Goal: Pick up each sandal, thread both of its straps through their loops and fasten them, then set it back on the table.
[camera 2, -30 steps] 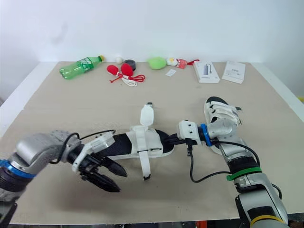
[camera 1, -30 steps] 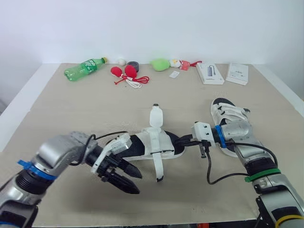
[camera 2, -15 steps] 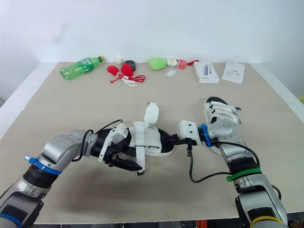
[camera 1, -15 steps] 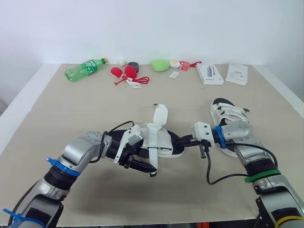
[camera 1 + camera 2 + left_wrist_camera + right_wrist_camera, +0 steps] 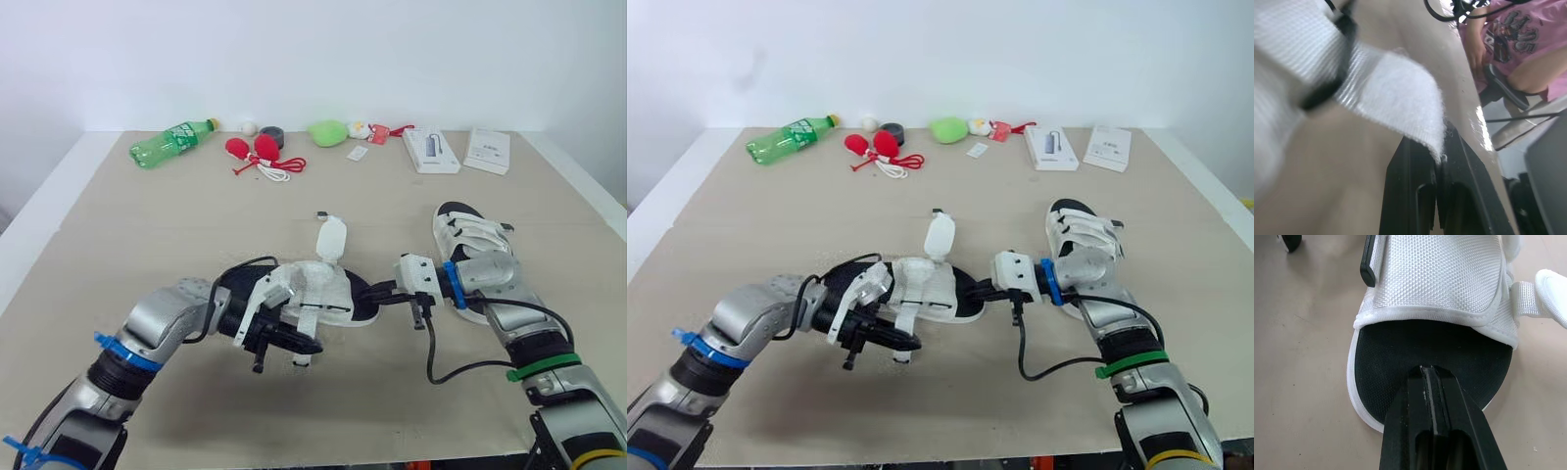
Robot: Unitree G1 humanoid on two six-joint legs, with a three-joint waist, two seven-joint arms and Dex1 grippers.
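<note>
Though spread wide and clear of the shoe one second ago, now closed narrow: left end effector (image 5: 309, 345), pinching the fuzzy white tip of the lower strap (image 5: 1396, 93). Half a second ago just reaching in at that strap, so the grasp is new. Seen in the left wrist view as webbing passing under a black loop (image 5: 1332, 85) and on down between the two fingers. Judged: threading of this strap done or nearly done. Pull-back and press-down still to come.

Right end effector (image 5: 1431, 374): fingers together, nothing between them, tip resting on the black footbed at the open end of the sandal (image 5: 323, 294). Unmoved across the second. Taken as a pin, steadying the shoe against the pull from the left.

Sandal itself lying mid-desk between the two arms, sole down on the desk (image 5: 196, 215) as far as can be told, not lifted clear. Upper strap (image 5: 331, 238) standing upright, loose and unthreaded, as before.

Second sandal (image 5: 472, 240) just beyond the right forearm, straps flat across it. Fastened, by the look.

Risk: short hold on the strap tip, with a slip likely under a hard tug. Next, by judgement: draw the strap taut, fold it over, press it down. Then the upper strap.
</note>
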